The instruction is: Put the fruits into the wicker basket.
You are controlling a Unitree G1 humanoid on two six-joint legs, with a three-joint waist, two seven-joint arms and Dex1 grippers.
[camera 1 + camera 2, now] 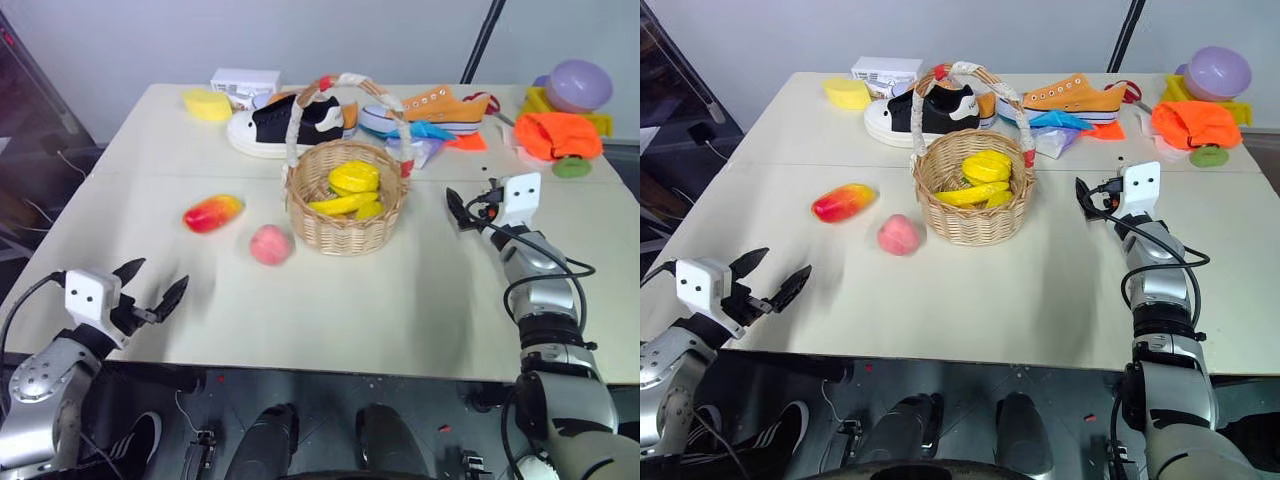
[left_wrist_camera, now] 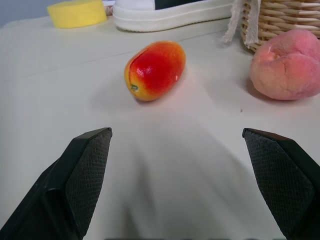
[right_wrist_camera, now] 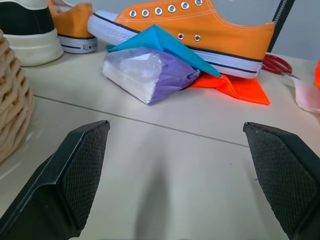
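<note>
A red-orange-yellow mango [image 1: 212, 212] and a pink peach [image 1: 270, 244] lie on the pale table, left of the wicker basket [image 1: 345, 230]. The basket stands upright with its white-and-red wrapped handle arched over it and holds several yellow items. My left gripper [image 1: 157, 280] hovers open near the table's front left edge, pointing toward the mango [image 2: 155, 70] and peach [image 2: 287, 65], well short of both. My right gripper [image 1: 457, 210] is open to the right of the basket, with nothing between its fingers.
A black-and-white shoe [image 1: 285, 125], an orange shoe [image 1: 440, 105], a yellow block [image 1: 207, 104] and a white box [image 1: 245, 82] line the far side. A blue-purple packet [image 3: 150, 70] lies beyond my right gripper. A purple bowl [image 1: 580, 82], orange cloth [image 1: 558, 133] and green disc [image 1: 571, 167] sit far right.
</note>
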